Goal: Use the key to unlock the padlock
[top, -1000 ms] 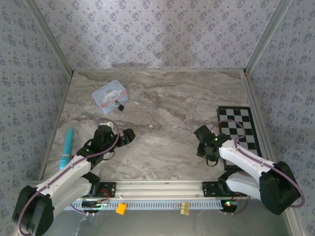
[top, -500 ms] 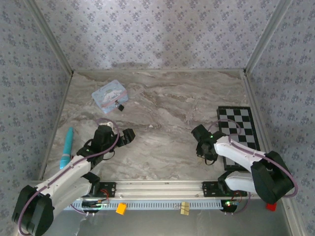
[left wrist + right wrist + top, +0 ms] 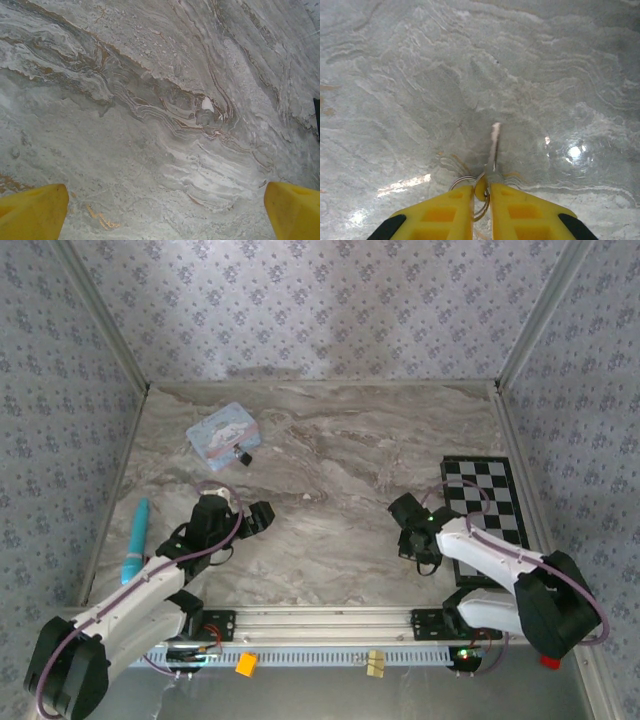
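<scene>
The key (image 3: pixel 494 144) sits between the closing fingers of the downward-tilted right end effector (image 3: pixel 481 190).

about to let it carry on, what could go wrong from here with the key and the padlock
The right tool is still closing on the key only at its head, by a loose ring, so it may pivot or slip. The padlock lies unheld beside the light-blue tin, and the left tool is open away from it; pushing the key in may just shove it.
</scene>
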Action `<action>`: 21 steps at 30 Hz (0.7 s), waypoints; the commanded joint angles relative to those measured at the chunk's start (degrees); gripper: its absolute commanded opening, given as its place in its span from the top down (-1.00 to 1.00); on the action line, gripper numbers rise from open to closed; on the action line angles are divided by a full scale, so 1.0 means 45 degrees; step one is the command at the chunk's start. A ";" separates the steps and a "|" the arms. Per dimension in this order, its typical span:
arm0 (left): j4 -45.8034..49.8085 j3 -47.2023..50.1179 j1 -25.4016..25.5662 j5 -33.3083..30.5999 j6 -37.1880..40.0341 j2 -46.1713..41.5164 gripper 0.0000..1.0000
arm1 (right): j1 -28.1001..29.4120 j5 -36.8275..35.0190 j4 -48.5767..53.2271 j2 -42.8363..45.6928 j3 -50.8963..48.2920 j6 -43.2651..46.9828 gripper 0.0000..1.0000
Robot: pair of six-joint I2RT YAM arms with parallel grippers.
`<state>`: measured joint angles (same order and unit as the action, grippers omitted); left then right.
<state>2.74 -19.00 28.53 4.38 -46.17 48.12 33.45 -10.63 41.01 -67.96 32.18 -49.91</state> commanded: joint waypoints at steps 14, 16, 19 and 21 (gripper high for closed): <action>-0.0199 -0.0523 0.0191 -0.0290 -0.0127 -0.0103 -1.00 | 0.0193 -0.0510 0.0090 -0.0303 -0.0037 0.0094 0.38; -0.0199 -0.0515 0.0188 -0.0310 -0.0124 -0.0098 -1.00 | 0.0174 -0.0450 -0.0140 -0.0538 -0.0062 0.0077 0.36; -0.0170 -0.0508 0.0207 -0.0329 -0.0092 -0.0102 -1.00 | 0.0124 -0.0539 -0.0271 -0.0967 -0.0021 0.0044 0.36; -0.0141 -0.0503 0.0218 -0.0349 -0.0098 -0.0126 -1.00 | 0.0125 -0.0758 -0.0153 -0.1215 0.0109 0.0077 0.38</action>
<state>2.76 -19.00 29.06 3.49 -46.19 48.12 34.02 -12.38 39.66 -71.75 32.34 -49.52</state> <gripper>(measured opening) 0.998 0.312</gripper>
